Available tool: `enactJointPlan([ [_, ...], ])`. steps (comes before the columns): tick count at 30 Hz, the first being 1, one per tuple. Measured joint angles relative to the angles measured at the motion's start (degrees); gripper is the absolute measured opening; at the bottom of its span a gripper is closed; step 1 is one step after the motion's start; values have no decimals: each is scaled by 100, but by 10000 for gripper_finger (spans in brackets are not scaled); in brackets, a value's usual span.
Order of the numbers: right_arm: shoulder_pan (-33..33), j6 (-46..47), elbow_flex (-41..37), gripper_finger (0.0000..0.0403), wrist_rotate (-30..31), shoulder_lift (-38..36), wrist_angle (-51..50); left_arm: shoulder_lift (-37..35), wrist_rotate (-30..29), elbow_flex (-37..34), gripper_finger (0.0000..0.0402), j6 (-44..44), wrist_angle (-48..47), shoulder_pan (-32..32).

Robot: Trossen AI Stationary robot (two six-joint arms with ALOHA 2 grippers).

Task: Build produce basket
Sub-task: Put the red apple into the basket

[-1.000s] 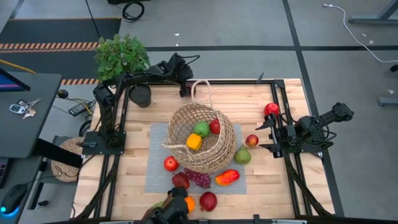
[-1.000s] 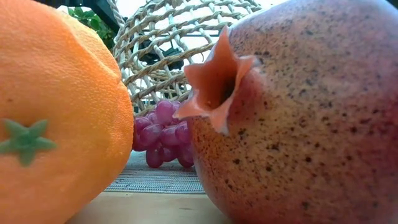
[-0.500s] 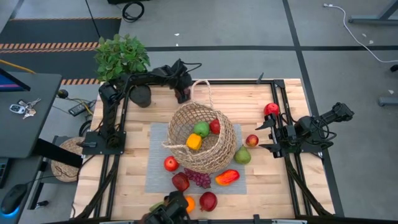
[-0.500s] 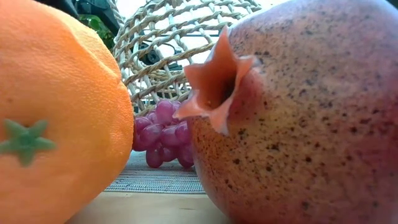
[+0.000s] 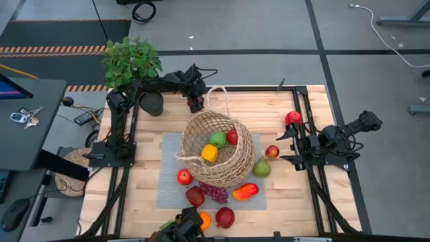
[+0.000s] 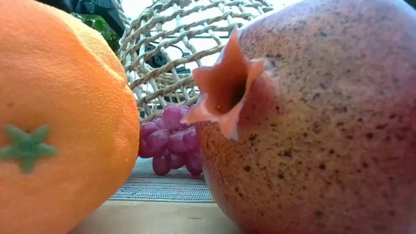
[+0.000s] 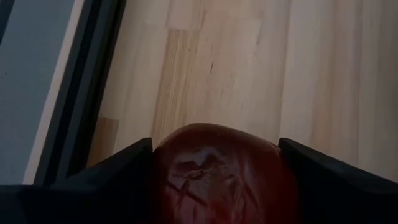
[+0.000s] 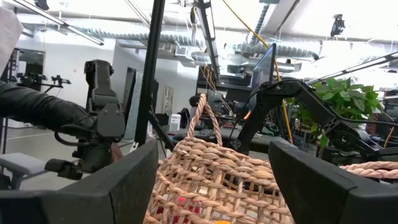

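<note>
Starting at my left: my left gripper (image 5: 195, 101) sits low over the back of the table, just left of the basket's thin handle (image 5: 218, 97). It has come down a little nearer the handle in the last moment, and its fingers (image 7: 112, 180) have drawn in from a wide spread onto a dark red apple (image 7: 224, 171), which now fills the gap between them (the wood shows just beyond it). I judge that a fresh pinch, so the next thing is to lift it clear of the handle.

In the middle, the basket (image 5: 238, 165) stands on the grey mat (image 5: 168, 168) holding a green apple (image 5: 217, 139), a lemon (image 5: 209, 153) and a red apple (image 5: 232, 136). Grapes (image 5: 215, 193) and a pepper (image 5: 245, 191) lie just beside it, not yet packed.

On the right, my right gripper (image 5: 294, 144) waits at the table's edge, fingers spread and empty, unmoved.
</note>
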Motion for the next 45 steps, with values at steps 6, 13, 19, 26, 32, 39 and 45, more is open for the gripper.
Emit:
enactJointPlan([
  [6,-2,0,0,310,-2,0,2,-525,201,173,331,-28,-209,-4],
  [13,-1,0,0,310,-2,0,3,-1612,680,229,331,-464,-251,-48],
  [19,-2,0,1,310,-2,0,2,-2564,799,229,331,-1115,87,-248],
  [26,-2,0,1,310,-3,0,0,-3270,560,231,332,-2224,1133,-881],
  [32,-2,0,1,310,-3,0,1,-3369,-54,231,332,-3927,1970,-1466],
  [39,-1,0,2,310,-4,0,2,-3344,-605,229,332,-4726,2044,-1812],
  [45,0,0,2,310,-4,-2,2,-3346,-642,229,332,-4852,2145,-1969],
])
